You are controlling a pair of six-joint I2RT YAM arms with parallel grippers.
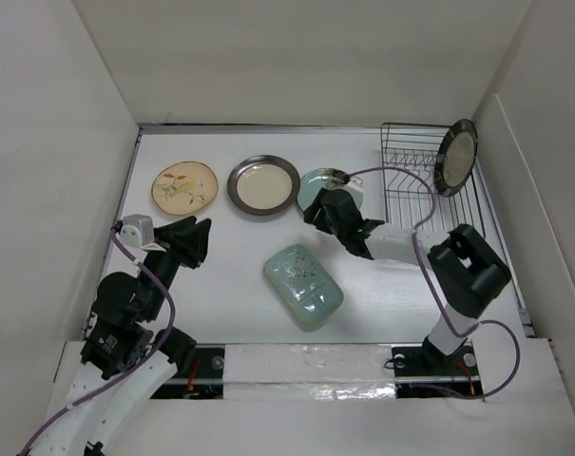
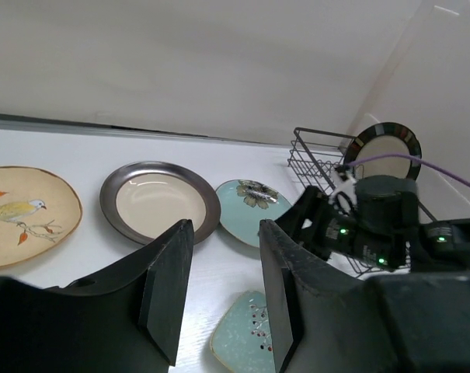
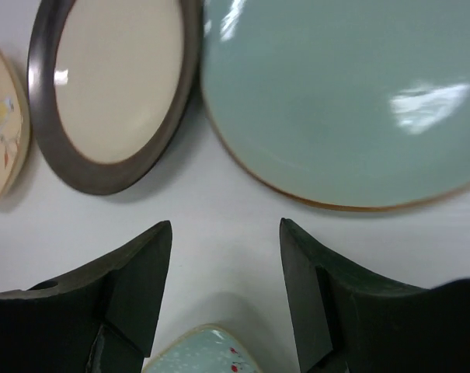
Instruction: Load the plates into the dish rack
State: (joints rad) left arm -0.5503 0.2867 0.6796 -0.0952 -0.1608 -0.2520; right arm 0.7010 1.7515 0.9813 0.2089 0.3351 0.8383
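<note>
Beside the teal plate (image 3: pixel 343 93), at its rim, right tool (image 3: pixel 225 229); fingers (image 3: pixel 141 280) apart

The whole surface (image 1: pixel 220 285) is seen from high above its near edge. From the left wrist, a low look is taken far-right toward the dish rack (image 2: pixel 316 155). From the right wrist, the surface is seen closely from above. The grey-rimmed plate (image 3: pixel 110 85) and teal plate (image 3: pixel 343 93) are shared by all views.

White table top (image 1: pixel 239 285) seen spread beneath the left pincer (image 1: pixel 201 237) and right pincer (image 1: pixel 320 211), white walls (image 1: pixel 297 57) set beyond and beside them, glossy white strip (image 1: pixel 306 366) laid behind them
</note>
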